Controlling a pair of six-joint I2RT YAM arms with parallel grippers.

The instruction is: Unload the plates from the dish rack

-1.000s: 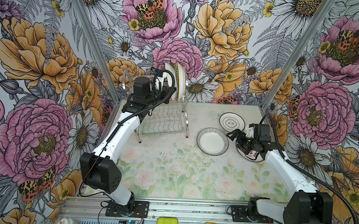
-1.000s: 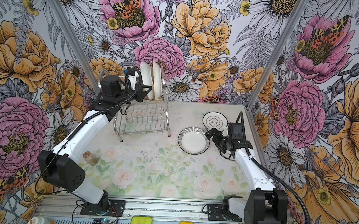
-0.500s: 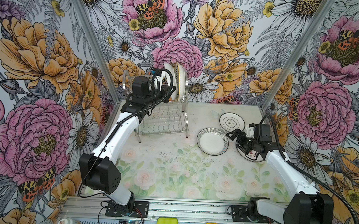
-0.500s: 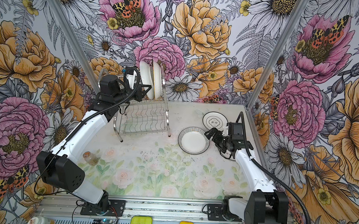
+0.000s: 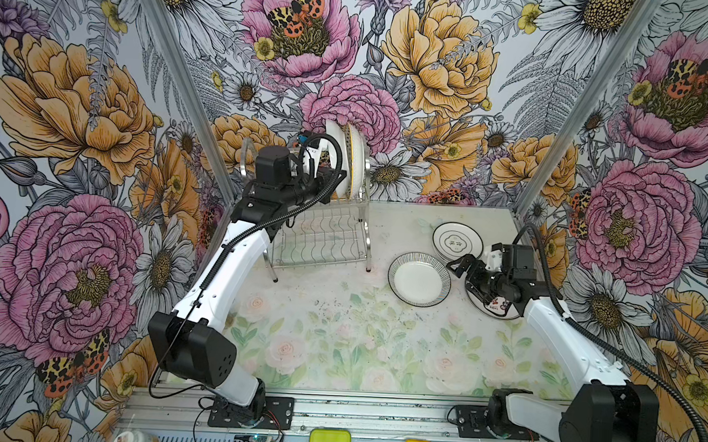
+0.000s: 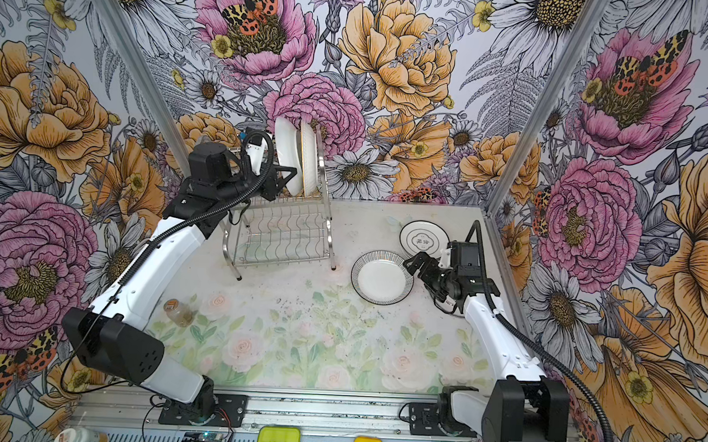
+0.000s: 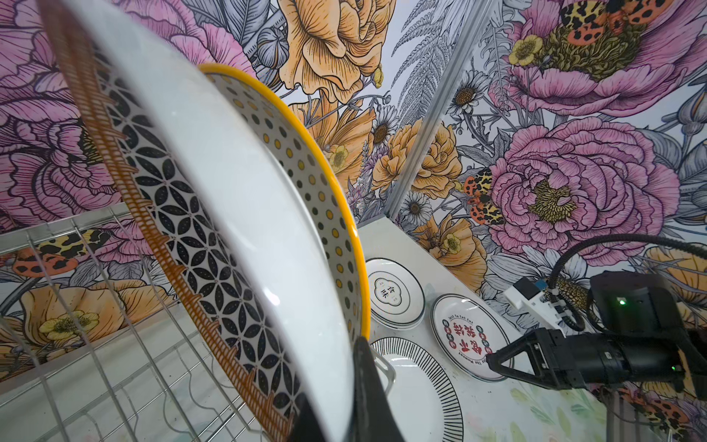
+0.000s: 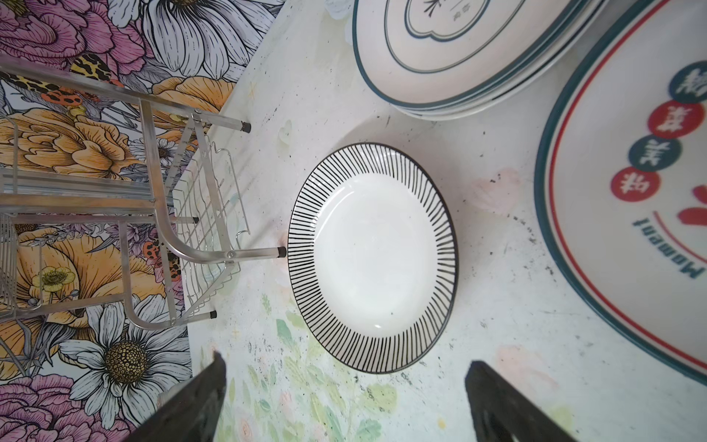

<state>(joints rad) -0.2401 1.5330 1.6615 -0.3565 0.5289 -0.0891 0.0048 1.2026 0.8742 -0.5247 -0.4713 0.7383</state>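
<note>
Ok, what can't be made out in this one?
- Red-character plate: mostly under the right gripper in a top view.
- Stack under the dark-rimmed plate: plate count too small in top views, cut off by the right wrist frame.
- Lattice-patterned plate: its seat in the dish rack is hidden by the left gripper in the left wrist view.

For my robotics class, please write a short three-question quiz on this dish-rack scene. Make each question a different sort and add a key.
1. True or false: the right gripper has its jaws open and holds nothing.
2. What are the jaws of the left gripper shut on? A) an upright plate in the rack; B) a wire of the rack; C) nothing.
3. Short answer: what pattern marks the rim of the flat plate nearest the rack?
Key: 1 true; 2 A; 3 black stripes.
</note>
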